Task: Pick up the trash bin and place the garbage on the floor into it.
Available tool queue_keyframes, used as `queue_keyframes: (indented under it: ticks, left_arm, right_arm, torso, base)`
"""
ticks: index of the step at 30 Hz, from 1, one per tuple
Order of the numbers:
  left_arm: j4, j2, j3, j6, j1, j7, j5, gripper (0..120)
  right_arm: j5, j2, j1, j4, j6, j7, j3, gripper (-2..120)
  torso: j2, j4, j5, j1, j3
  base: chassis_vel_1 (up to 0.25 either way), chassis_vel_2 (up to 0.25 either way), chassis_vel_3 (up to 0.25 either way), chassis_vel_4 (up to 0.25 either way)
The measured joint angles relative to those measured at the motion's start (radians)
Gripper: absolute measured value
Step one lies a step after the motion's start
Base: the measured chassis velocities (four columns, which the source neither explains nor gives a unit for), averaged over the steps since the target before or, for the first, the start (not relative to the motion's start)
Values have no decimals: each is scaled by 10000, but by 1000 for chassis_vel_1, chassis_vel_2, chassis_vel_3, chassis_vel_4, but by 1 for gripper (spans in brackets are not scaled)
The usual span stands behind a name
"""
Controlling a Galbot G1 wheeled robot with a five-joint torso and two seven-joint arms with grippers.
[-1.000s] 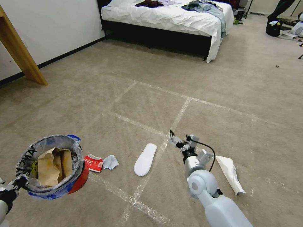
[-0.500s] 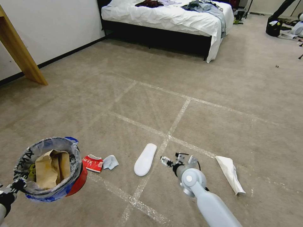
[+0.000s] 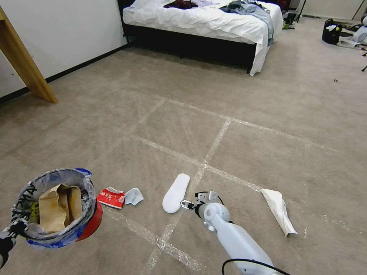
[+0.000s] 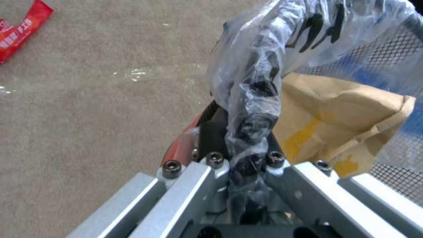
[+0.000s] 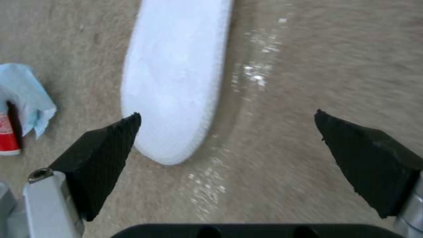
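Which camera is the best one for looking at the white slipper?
The right wrist view. The white slipper looks big and close there, lying flat on the carpet in front of the right gripper, whose jaws are open. The head view shows the whole slipper, only small, beside the gripper. The left wrist view looks at the trash bin instead.

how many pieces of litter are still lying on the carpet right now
4. A white slipper just ahead of the open right gripper; a red wrapper and a light-blue scrap beside the trash bin; a white tissue to the right. More may lie outside the pictures.
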Motion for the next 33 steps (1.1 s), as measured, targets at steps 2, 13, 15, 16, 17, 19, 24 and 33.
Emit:
queue_keyframes:
  ticks: [2, 13, 15, 16, 17, 19, 24, 33]
  left_arm:
    - [-33, 0, -6, -1, 5, 1, -15, 0]
    - [-114, 19, -23, -4, 32, -8, -73, 0]
    - [-157, 22, -24, -4, 52, -9, -89, 0]
    - [-205, 23, -30, -4, 75, -9, -105, 0]
    - [-205, 23, -30, -4, 75, -9, -105, 0]
    - [-229, 22, -41, -5, 87, -10, -122, 0]
    - [-244, -1, -53, -4, 90, -17, -134, 0]
    - [-330, -68, 57, -4, 53, -35, -127, 0]
  right_arm:
    - [-103, 91, 107, -185, 54, -164, -22, 100]
    - [-810, 878, 629, -1655, 437, -839, -56, 100]
    - [-934, 991, 716, -1886, 532, -980, -60, 100]
    - [-1017, 1080, 794, -2049, 574, -1106, -62, 100]
    - [-1017, 1080, 794, -2049, 574, -1106, -62, 100]
    - [-1107, 1180, 881, -2255, 614, -1200, -59, 100]
    - [-1550, 1531, 1157, -3003, 783, -1502, -48, 100]
    - [-2003, 1597, 1338, -3625, 1162, -1916, 11, 100]
  torso:
    - [-1, -1, 0, 0, -1]
    - [-1, -1, 0, 0, -1]
    - [-1, -1, 0, 0, -1]
    - [-1, -1, 1, 0, -1]
    - [-1, -1, 1, 0, -1]
    - [0, -1, 0, 0, -1]
    - [-1, -1, 1, 0, 0]
    - [2, 1, 5, -2, -4]
  base:
    - [0, 0, 0, 0]
    - [0, 0, 0, 0]
    - [0, 0, 0, 0]
    - [0, 0, 0, 0]
    - [0, 0, 0, 0]
    - [0, 0, 0, 0]
    - [0, 0, 0, 0]
    - [0, 0, 0, 0]
